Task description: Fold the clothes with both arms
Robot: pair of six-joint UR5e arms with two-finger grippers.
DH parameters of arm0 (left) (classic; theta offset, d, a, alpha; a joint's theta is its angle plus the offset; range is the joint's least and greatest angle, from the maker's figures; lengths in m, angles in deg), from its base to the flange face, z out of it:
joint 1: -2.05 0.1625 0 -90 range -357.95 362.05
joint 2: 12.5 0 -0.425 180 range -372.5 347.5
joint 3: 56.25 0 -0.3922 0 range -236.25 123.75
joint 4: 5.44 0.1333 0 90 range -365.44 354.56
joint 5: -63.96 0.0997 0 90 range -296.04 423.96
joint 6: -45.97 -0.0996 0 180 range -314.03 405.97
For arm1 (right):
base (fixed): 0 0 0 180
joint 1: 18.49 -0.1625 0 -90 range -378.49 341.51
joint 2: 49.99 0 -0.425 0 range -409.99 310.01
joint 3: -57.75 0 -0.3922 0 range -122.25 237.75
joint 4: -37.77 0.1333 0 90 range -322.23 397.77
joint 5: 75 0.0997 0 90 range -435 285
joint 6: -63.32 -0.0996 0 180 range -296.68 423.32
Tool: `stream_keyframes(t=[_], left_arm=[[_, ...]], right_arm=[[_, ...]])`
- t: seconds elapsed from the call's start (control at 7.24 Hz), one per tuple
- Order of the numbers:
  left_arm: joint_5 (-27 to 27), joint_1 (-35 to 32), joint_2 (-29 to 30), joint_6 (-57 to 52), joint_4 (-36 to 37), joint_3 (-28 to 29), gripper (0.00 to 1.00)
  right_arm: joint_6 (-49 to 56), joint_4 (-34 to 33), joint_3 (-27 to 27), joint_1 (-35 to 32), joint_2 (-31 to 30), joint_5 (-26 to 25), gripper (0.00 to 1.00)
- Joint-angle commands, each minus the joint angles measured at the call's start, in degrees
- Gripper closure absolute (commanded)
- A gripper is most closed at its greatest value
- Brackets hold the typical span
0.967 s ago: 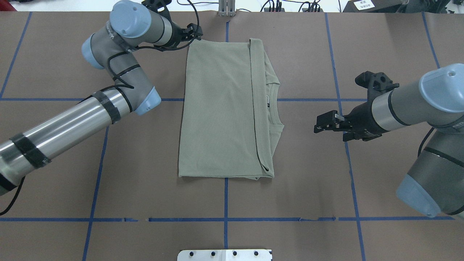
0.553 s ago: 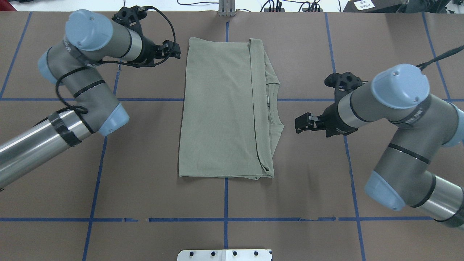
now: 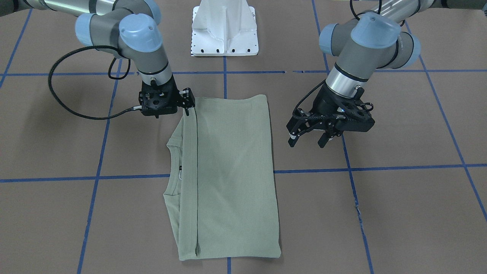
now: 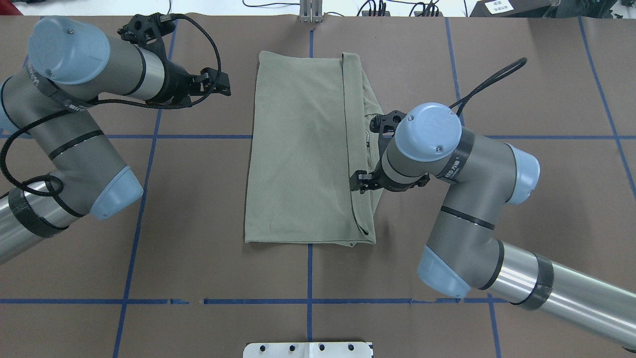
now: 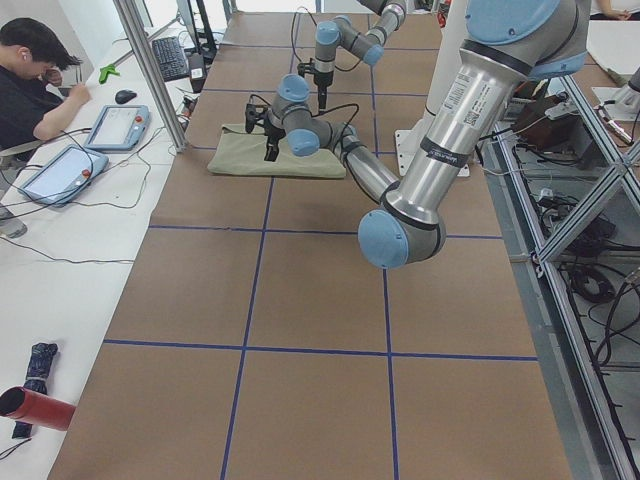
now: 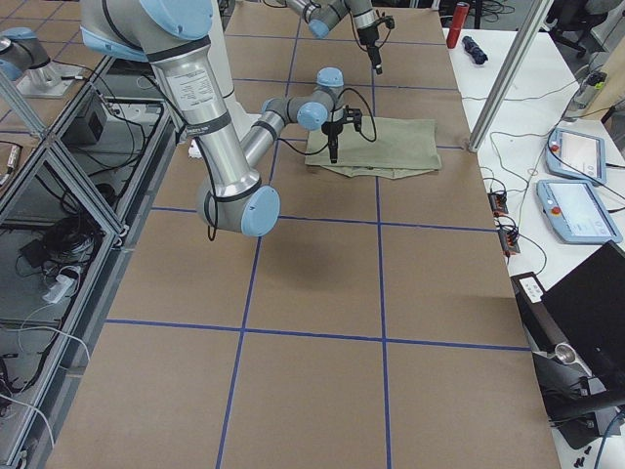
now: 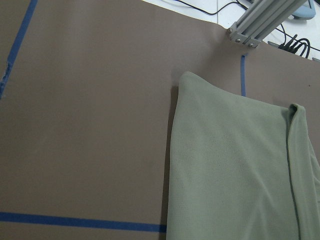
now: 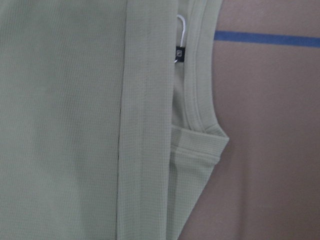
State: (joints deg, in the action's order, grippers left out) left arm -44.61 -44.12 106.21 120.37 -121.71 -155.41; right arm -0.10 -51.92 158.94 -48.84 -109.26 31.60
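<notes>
— So, shirt (image 4: pixel 298 149) position?
— Flat, mid-surface (image 4: pixel 198 258), folded to a tall rectangle lying across the blue tape lines (image 4: pixel 309 278). One side is turned over as a narrow strip (image 8: pixel 147 100) running the full length. The ribbed collar (image 8: pixel 199 75) pokes out past that strip, on the robot's right. A black label (image 8: pixel 180 52) and a white loop (image 8: pixel 181 22) show inside the neck.

— Left arm (image 4: pixel 89 74)?
— Off the cloth, out to the robot's left of the shirt's far corner, near it but apart. Left jaws stand apart: the front view shows both fingers (image 3: pixel 292 139) splayed, with bare surface under them. Its wrist camera looks at that far corner, which lies smooth.

— Right arm (image 4: pixel 467 164)?
— Bent in over the shirt, wrist pointing down. Right jaws sit over the strip on the collar side, in the half nearer the robot. They stand apart. The wrist covers them from above. Contact with the cloth: none. Its wrist camera shows the strip, the collar and a shoulder corner.

— Anything else?
— A white pedestal (image 3: pixel 224 28) at the robot's edge, on the centre line. A person (image 5: pixel 30 90) sits at a white side table (image 5: pixel 60 270) along the far edge.
</notes>
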Motion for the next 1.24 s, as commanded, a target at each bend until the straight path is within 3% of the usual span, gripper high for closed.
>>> stream_keyframes(t=[0.0,0.83,1.11], left_arm=[[0.0,0.4,-0.4,0.0,0.4,-0.6,0.00],[-0.1,0.6,-0.3,0.0,-0.4,-0.1,0.00],[-0.1,0.8,0.0,0.0,-0.5,0.1,0.00]], right_arm=[[2.2,-0.3,-2.6,3.9,1.2,-1.7,0.00],[5.1,-0.5,-4.9,4.8,0.5,-0.8,0.00],[6.1,-3.9,-3.9,4.7,0.6,-0.6,0.00]])
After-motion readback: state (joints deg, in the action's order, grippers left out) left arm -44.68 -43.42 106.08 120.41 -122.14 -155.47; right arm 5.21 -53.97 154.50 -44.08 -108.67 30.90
